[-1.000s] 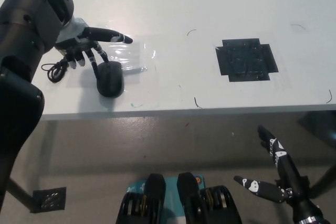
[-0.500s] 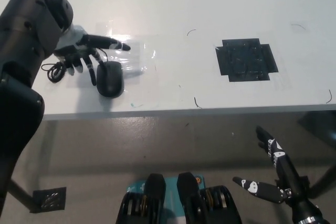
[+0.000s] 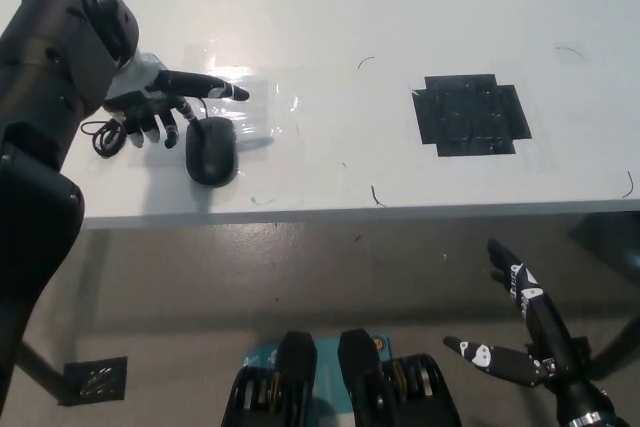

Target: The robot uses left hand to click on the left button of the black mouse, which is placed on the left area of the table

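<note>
Left hand (image 3: 160, 97) sits over the left part of the table (image 3: 330, 7), just beside the black mouse (image 3: 211, 150), on the mouse's far-left side. Hand holds nothing: one digit sticks out straight toward picture right, passing above the mouse's far end, the other fingers (image 3: 150, 125) hang curled downward and apart from each other, tips near the mouse's left edge.

Change over the last second: the downward fingers were lower and closer to the mouse's front, one looked to be on or right at its top. Now most are pulled up and back to the left, but the index fingertip is still on the mouse's far-left part. Mouse itself has barely shifted, if at all. Can't tell from this angle whether the earlier contact was an actual button press.

My read: either the click stroke is done and the hand is lifting off, or it's re-aiming. Right now the index fingertip is touching the left button.

Coiled cable (image 3: 103, 135) lies on the table left of the mouse, under the hand. Clear film patch (image 3: 262, 102) is under and beside the mouse.

Further right: black tape square (image 3: 469, 114), well apart from the action.

Right hand (image 3: 520, 342) hangs idle below the table edge at lower right, fingers spread, empty.
</note>
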`<action>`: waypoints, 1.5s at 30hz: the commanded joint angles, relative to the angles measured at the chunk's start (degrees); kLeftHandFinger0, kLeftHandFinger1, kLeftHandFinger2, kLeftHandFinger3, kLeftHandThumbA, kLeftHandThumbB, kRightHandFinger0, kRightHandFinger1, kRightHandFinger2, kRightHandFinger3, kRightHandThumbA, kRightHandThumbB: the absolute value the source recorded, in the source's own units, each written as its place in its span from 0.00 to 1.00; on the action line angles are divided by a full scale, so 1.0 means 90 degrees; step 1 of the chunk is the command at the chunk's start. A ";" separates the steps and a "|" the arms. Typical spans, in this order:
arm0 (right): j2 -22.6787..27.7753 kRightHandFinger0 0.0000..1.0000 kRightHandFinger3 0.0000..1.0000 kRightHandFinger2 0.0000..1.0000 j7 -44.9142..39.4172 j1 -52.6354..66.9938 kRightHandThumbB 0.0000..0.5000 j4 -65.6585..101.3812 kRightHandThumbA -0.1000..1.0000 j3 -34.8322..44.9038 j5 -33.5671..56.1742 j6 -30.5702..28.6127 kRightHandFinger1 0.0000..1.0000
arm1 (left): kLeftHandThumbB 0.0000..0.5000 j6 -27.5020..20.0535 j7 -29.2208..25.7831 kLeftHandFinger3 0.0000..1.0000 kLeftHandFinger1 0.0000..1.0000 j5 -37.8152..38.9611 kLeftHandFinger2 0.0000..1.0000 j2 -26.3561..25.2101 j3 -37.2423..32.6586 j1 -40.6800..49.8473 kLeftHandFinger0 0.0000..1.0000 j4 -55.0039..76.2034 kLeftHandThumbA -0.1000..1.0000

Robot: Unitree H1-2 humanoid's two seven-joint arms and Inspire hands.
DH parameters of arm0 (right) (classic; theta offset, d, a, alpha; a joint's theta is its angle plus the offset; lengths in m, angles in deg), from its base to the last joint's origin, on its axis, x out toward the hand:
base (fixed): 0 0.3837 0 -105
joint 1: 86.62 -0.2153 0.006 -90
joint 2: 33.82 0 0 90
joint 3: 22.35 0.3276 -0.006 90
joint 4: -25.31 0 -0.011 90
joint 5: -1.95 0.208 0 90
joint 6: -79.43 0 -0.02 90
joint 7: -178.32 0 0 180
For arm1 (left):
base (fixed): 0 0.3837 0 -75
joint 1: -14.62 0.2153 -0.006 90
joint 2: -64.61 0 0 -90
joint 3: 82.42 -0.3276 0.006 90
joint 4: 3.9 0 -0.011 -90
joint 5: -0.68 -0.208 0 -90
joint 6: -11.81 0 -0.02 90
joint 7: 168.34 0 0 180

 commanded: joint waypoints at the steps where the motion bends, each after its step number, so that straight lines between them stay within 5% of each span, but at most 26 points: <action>1: 0.0113 0.96 1.00 1.00 -0.0048 -0.0030 0.34 0.0250 1.00 -0.0006 -0.0045 0.0024 1.00 | 0.98 -0.0118 -0.0110 1.00 0.04 0.0168 0.44 -0.0135 0.0331 -0.0235 0.00 0.0170 1.00; 5: 0.0133 0.96 1.00 1.00 -0.0050 -0.0012 0.32 0.0261 1.00 0.0004 -0.0042 0.0051 1.00 | 1.00 0.0173 -0.0134 1.00 0.12 0.0708 0.57 -0.0527 0.1131 -0.0768 0.00 0.0614 1.00; 11: 0.0168 0.96 1.00 1.00 -0.0049 0.0075 0.31 0.0270 1.00 0.0013 -0.0033 0.0080 1.00 | 0.86 0.1230 0.0822 1.00 0.09 0.1800 0.47 -0.1423 0.2683 -0.0802 0.00 0.3068 1.00; 14: 0.0171 0.96 1.00 1.00 -0.0055 0.0098 0.29 0.0159 1.00 -0.0008 -0.0007 -0.0041 1.00 | 0.88 0.1447 0.0798 1.00 0.30 0.1845 0.60 -0.1632 0.3526 -0.0025 0.07 0.5302 1.00; 15: 0.0159 0.96 1.00 1.00 -0.0050 0.0084 0.29 0.0101 1.00 -0.0026 -0.0025 -0.0081 1.00 | 0.70 0.1447 0.0596 1.00 0.28 0.2531 0.55 -0.1745 0.3949 0.0561 0.08 0.6547 1.00; 17: 0.0140 0.95 1.00 1.00 -0.0056 0.0098 0.30 0.0054 1.00 -0.0027 0.0006 -0.0071 1.00 | 0.61 0.1447 -0.0079 1.00 0.23 0.3117 0.53 -0.1664 0.4589 0.1496 0.02 0.8494 1.00; 19: 0.0139 0.95 1.00 1.00 -0.0053 0.0138 0.29 0.0075 1.00 -0.0014 0.0024 -0.0037 1.00 | 0.61 0.1447 -0.0604 1.00 0.32 0.3216 0.63 -0.1376 0.5034 0.2145 0.15 0.9700 1.00; 20: 0.0137 0.95 1.00 1.00 -0.0052 0.0184 0.27 0.0090 1.00 -0.0012 0.0030 -0.0027 1.00 | 0.57 0.1447 -0.0928 1.00 0.42 0.3549 0.71 -0.1193 0.5255 0.2616 0.29 1.0459 1.00; 21: 0.0128 0.95 1.00 1.00 -0.0017 0.0226 0.26 0.0087 1.00 -0.0022 -0.0036 -0.0016 1.00 | 0.66 0.1447 -0.1218 1.00 0.71 0.4154 0.88 -0.1112 0.5412 0.3233 0.70 1.1350 1.00; 22: 0.0120 0.95 1.00 1.00 -0.0006 0.0245 0.25 0.0051 1.00 -0.0027 -0.0046 -0.0040 1.00 | 0.63 0.1447 -0.1364 1.00 0.79 0.4470 0.93 -0.1133 0.5452 0.3561 0.93 1.1755 1.00; 23: 0.0104 0.95 1.00 1.00 0.0004 0.0260 0.24 -0.0015 1.00 -0.0033 -0.0041 -0.0095 1.00 | 0.61 0.1447 -0.1652 1.00 0.98 0.5031 1.00 -0.1148 0.5518 0.4123 1.00 1.2357 1.00; 24: 0.0093 0.95 1.00 1.00 0.0010 0.0262 0.24 -0.0051 1.00 -0.0036 -0.0038 -0.0130 1.00 | 0.59 0.1447 -0.1884 1.00 1.00 0.5455 1.00 -0.1135 0.5573 0.4522 1.00 1.2759 1.00; 25: 0.0076 0.95 1.00 1.00 0.0009 0.0287 0.24 -0.0089 1.00 -0.0046 -0.0028 -0.0154 1.00 | 0.73 0.1447 -0.2002 1.00 1.00 0.5537 1.00 -0.0941 0.5774 0.5345 1.00 1.3520 1.00; 27: 0.0062 0.95 1.00 1.00 0.0014 0.0296 0.26 -0.0141 1.00 -0.0051 -0.0026 -0.0179 1.00 | 0.79 0.1447 -0.2000 1.00 1.00 0.5565 1.00 -0.0578 0.5982 0.6056 1.00 1.4102 1.00; 29: 0.0062 0.95 1.00 1.00 0.0011 0.0333 0.27 -0.0135 1.00 -0.0051 -0.0029 -0.0118 1.00 | 1.00 0.0911 -0.2313 1.00 1.00 0.5721 1.00 0.0025 0.6009 0.7645 1.00 1.4818 1.00; 31: 0.0047 0.95 1.00 1.00 0.0022 0.0373 0.27 -0.0149 1.00 -0.0066 -0.0059 -0.0092 1.00 | 0.89 -0.0308 -0.2517 1.00 1.00 0.5641 1.00 0.0423 0.5701 0.8920 1.00 1.4766 1.00; 32: 0.0040 0.95 1.00 1.00 0.0015 0.0390 0.27 -0.0169 1.00 -0.0074 -0.0049 -0.0122 1.00 | 0.94 -0.0629 -0.2604 1.00 1.00 0.5491 1.00 0.0659 0.5592 0.9439 1.00 1.4751 1.00; 34: 0.0018 0.95 1.00 1.00 0.0014 0.0426 0.27 -0.0241 1.00 -0.0094 -0.0042 -0.0194 1.00 | 0.89 -0.1545 -0.2655 1.00 1.00 0.5194 1.00 0.1059 0.5384 1.0120 1.00 1.4495 1.00; 37: 0.0017 0.95 1.00 1.00 0.0035 0.0464 0.27 -0.0245 1.00 -0.0099 -0.0077 -0.0198 1.00 | 0.75 -0.2762 -0.2570 1.00 1.00 0.4858 1.00 0.1577 0.5164 1.0684 1.00 1.3794 1.00; 40: 0.0027 0.95 1.00 1.00 0.0028 0.0514 0.25 -0.0239 1.00 -0.0115 -0.0088 -0.0230 1.00 | 0.74 -0.3851 -0.2610 1.00 1.00 0.4056 1.00 0.1808 0.5068 1.1084 1.00 1.3248 1.00; 41: 0.0026 0.95 1.00 1.00 0.0012 0.0536 0.25 -0.0258 1.00 -0.0126 -0.0070 -0.0272 1.00 | 0.64 -0.4360 -0.2589 1.00 1.00 0.3845 1.00 0.1996 0.5046 1.1176 1.00 1.2906 1.00; 45: 0.0028 0.94 1.00 1.00 0.0051 0.0516 0.22 -0.0299 1.00 -0.0105 -0.0063 -0.0403 1.00 | 0.68 -0.4537 -0.2802 1.00 1.00 0.3046 1.00 0.2307 0.4880 1.1185 1.00 1.2233 1.00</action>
